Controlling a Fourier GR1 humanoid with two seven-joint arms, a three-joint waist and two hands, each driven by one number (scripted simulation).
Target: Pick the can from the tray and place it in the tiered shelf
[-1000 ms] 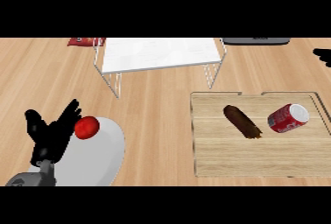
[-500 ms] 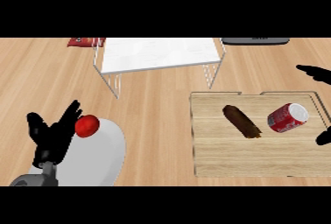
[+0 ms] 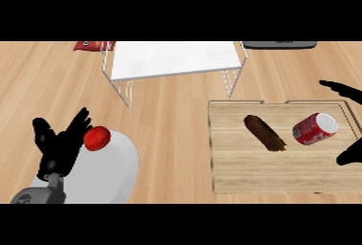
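Can (image 3: 315, 128) stands upright on the tray (image 3: 240, 177), beside a brown object (image 3: 264, 133). Right hand (image 3: 344, 89) spread open around it, not touching. Close across the can's body, clear of the brown object. Left hand (image 3: 62, 142) rests open.

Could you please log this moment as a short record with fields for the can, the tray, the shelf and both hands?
can: red can standing upright on the tray's right part, not held
tray: wooden tray at the right, also carrying a brown oblong item
shelf: white tiered shelf at top centre, nothing on its top
right hand: right hand at the right edge, fingers spread either side of the can, not touching it
left hand: left hand open, resting at the lower left
other: red ball on a white plate
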